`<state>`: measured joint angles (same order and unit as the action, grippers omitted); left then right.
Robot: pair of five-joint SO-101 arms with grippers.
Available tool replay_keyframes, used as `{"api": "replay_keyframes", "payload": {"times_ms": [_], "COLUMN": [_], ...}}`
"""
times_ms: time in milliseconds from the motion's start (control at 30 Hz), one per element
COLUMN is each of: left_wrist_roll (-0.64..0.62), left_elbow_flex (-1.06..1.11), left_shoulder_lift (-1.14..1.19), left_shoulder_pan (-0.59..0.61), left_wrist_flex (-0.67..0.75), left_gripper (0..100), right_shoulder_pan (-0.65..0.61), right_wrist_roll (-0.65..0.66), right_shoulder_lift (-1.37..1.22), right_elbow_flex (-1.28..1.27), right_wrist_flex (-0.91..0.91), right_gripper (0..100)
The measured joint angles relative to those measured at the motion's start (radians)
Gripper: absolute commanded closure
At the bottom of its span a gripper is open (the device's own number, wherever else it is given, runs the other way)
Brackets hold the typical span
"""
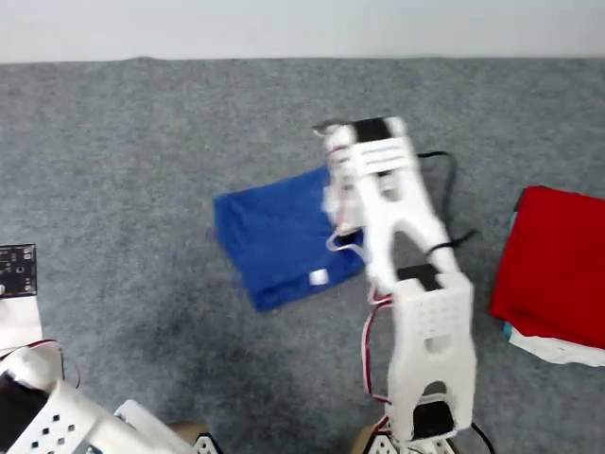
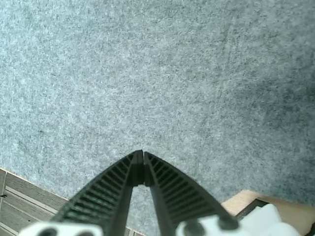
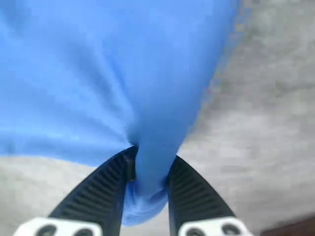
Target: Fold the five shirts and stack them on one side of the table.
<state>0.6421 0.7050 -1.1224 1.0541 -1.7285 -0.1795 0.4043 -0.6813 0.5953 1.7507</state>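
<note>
From high up: a blue shirt [image 1: 284,236] near the middle of the grey mat [image 1: 142,170], folded into a small block, with a little white tag [image 1: 319,277] by its 5 o'clock corner. Coming in from 6 o'clock, the right arm [image 1: 425,331], white, bent over the shirt's 3 o'clock edge.

Up close from the right wrist: right gripper [image 3: 150,160] clamped on a bunch of the blue cloth. Squeezed tight between the two black fingers, with the rest of the shirt spreading out past the tips and grey mat beside it.

At 3 o'clock on the mat, a pile. On top, a folded red shirt [image 1: 553,265]. Under it, white cloth [image 1: 558,348] poking out at 6 o'clock, and a thin teal strip [image 1: 515,219] on the 9 o'clock side.

Down at 7 o'clock, the left arm [image 1: 57,426], well apart from the blue shirt and from the pile. At 9 o'clock, a small black board [image 1: 17,270] on the left arm's wrist.

From the left wrist: left gripper [image 2: 143,157] with its two tips touching each other, hanging over bare grey mat. Past the mat, a wooden edge [image 2: 246,199] and some dark floor boards [image 2: 19,191].
</note>
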Motion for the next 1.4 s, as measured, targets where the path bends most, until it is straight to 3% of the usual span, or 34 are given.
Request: {"api": "replay_keyframes", "payload": {"times_ms": [133,333,533,700,867,1133,1400], "left_wrist_roll": [0.000,0.000,0.000,0.000,0.000,0.000,0.000], "left_elbow_flex": [0.000,0.000,0.000,0.000,0.000,0.000,0.000], "left_shoulder_lift": [0.000,0.000,0.000,0.000,0.000,0.000,0.000], "left_shoulder_pan": [0.000,0.000,0.000,0.000,0.000,0.000,0.000], "left_wrist_flex": [0.000,0.000,0.000,0.000,0.000,0.000,0.000], "left_gripper": [100,100,100,100,100,100,100], "right_shoulder_pan": [0.149,0.250,0.256,0.256,0.256,0.226,0.071], "right_wrist_roll": [0.396,0.704,0.790,0.784,0.552,0.008,-0.595], "right_shoulder_lift": [0.000,0.000,0.000,0.000,0.086,0.227,0.256], "right_elbow_flex": [-0.002,-0.002,-0.002,-0.002,-0.002,-0.002,-0.002], "right_wrist_flex": [-0.077,-0.265,-0.356,-0.368,-0.368,-0.304,-0.129], "right_gripper": [99.0,99.0,98.2,85.3,72.7,73.8,73.6]}}
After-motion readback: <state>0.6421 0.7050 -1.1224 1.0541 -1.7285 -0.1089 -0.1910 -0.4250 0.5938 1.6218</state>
